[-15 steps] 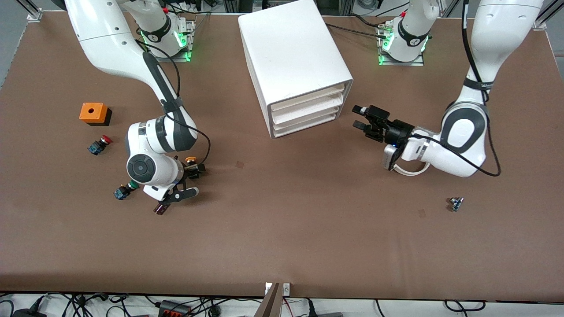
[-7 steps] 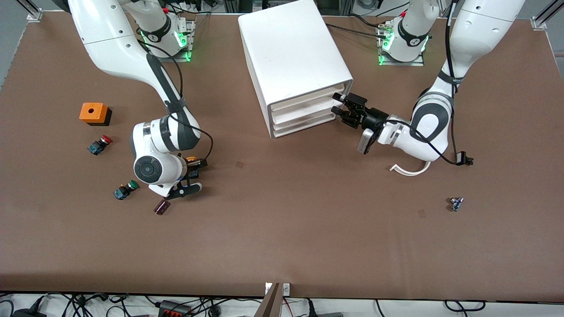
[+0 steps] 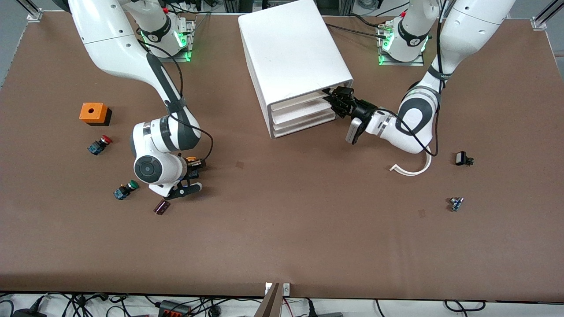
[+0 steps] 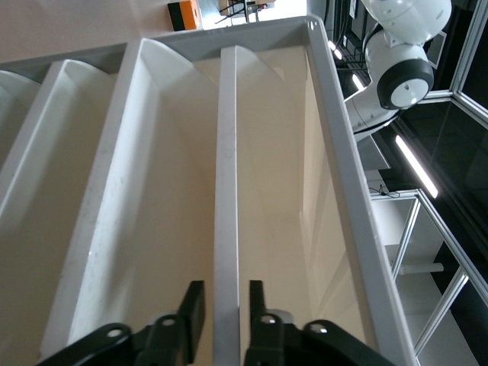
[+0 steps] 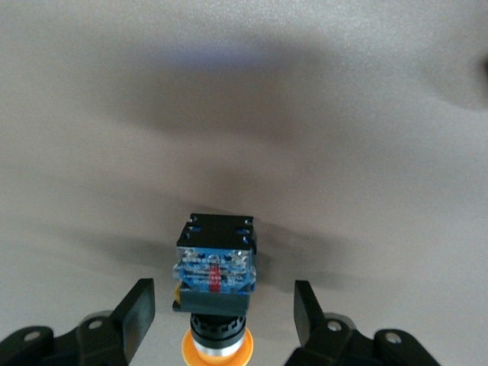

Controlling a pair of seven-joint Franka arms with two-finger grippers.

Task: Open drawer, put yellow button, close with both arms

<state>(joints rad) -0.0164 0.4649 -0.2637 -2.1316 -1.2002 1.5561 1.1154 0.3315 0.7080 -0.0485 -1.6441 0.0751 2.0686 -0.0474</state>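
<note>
The right end effector (image 3: 190, 175) is low over the bench (image 3: 282, 237), toward the right arm's end. Its fingers (image 5: 139, 314) are spread wide, one on each side of the yellow button (image 3: 191, 159), with clear gaps between each pad and the button's black-and-blue body (image 5: 214, 263). The button lies on its side on the bench, its yellow cap (image 5: 217, 347) toward the end effector's palm. Just beside this end effector, nearer the front camera, lies a small dark brown piece (image 3: 161, 207). A green button (image 3: 124, 190) lies farther toward the right arm's end of the bench, with a red button (image 3: 99, 145) and an orange box (image 3: 93, 113) farther from the camera than it.

The left end effector (image 3: 335, 101) is at the cabinet (image 3: 293, 61), at the front of the top drawer (image 3: 304, 102). Its fingers (image 4: 191, 309) are narrow, one on each side of the drawer's upright front lip (image 4: 226, 198), close to it; whether they press on it I cannot tell. The drawer sits flush in the cabinet with the two lower drawers (image 3: 304, 118). Near the left arm's elbow a white curved strip (image 3: 412, 169) and a small black part (image 3: 461, 158) lie on the bench.
</note>
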